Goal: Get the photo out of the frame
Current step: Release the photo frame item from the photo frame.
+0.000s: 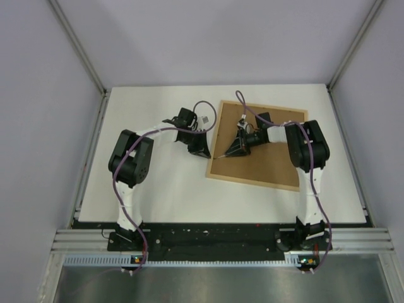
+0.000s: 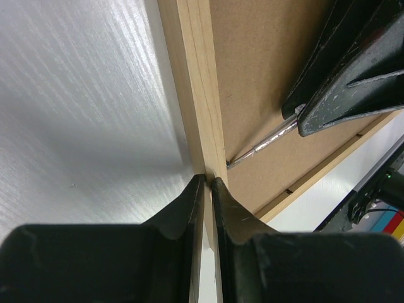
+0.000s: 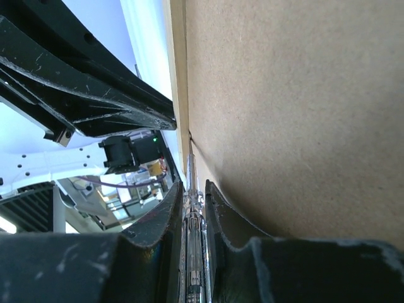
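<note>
The frame [image 1: 252,184] lies face down on the white table, its light-wood border around the plain brown backing board [image 1: 271,164]. The photo is hidden under the board. My left gripper [image 1: 203,151] is shut against the frame's left border [image 2: 199,95], fingertips [image 2: 209,180] pressing on the wood. My right gripper [image 1: 232,150] is above the board and shut on a thin metal tool [image 3: 192,252]. The tool's tip [image 2: 265,144] rests at the seam between the board [image 3: 290,95] and the border [image 3: 178,63], next to the left gripper.
The white table [image 1: 158,189] extends left of and in front of the frame. A small black-and-white tag [image 1: 204,119] sits by the left wrist. Grey walls enclose the back and sides. A black rail [image 1: 208,237] runs along the near edge.
</note>
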